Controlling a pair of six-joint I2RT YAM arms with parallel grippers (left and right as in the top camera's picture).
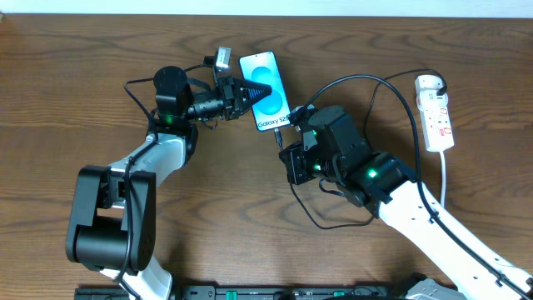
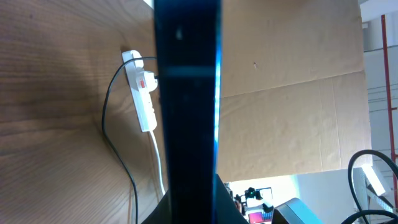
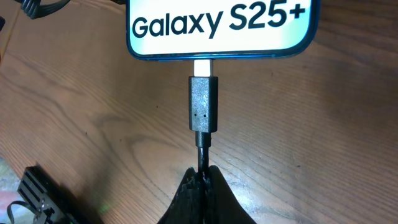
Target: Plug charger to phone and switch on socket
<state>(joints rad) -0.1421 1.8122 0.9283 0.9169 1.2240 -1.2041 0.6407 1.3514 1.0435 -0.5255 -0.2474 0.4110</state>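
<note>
Insertion step: braced phone (image 1: 268, 77) w/ L gripper (image 1: 250, 92) clamped on its edge; pinched charger (image 3: 204, 102) w/ R gripper (image 3: 200, 180) for straight push, metal tip partly showing; deferred socket (image 1: 436, 112), well apart.

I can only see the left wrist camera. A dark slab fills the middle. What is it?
Observer: The slim smartphone with a lit blue screen, edge-on to you, held in the left gripper.
Operator: Is anything plugged into it?
Observer: The thin black charger cable: its plug sits at the bottom port, some silver tip showing.
Operator: Who holds the cable?
Observer: The right gripper, shut on it just behind the plug.
</note>
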